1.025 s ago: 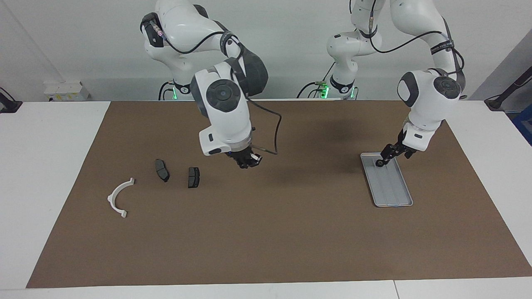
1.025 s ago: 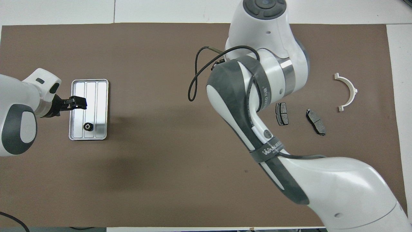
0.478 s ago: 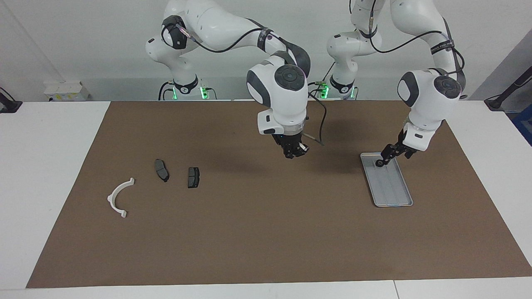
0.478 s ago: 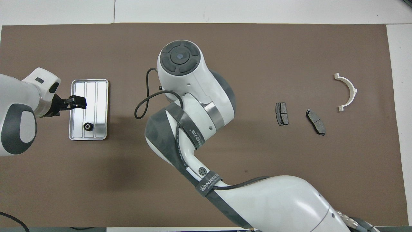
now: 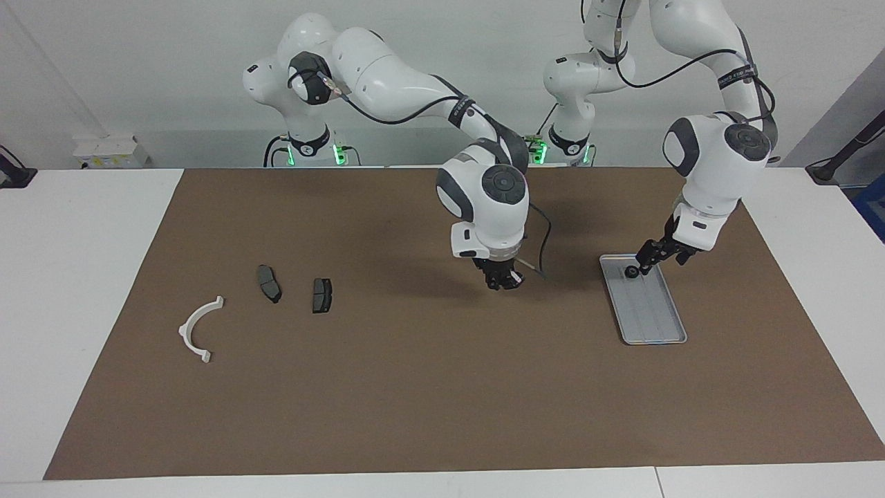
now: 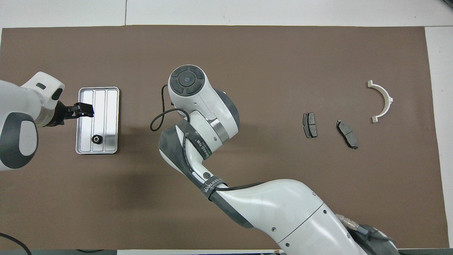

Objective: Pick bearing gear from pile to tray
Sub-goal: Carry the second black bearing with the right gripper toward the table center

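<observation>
Presently we held the right gripper [image 5: 503, 282], fingertips together on something small we couldn't make out, over the mat toward the tray [image 5: 660, 325]. Left gripper [image 5: 648, 259], jaws wide, over the tray beside one black bearing gear [image 6: 96, 139]. Pile: pads [image 5: 269, 283], white arc [image 5: 197, 330].

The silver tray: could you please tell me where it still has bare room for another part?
The flat silver-grey metal tray holds one small black round piece, near its end closest to the robots. The rest of its ridged floor is bare, though the left pincer hangs over its middle. The right pincer is over the brown mat.
</observation>
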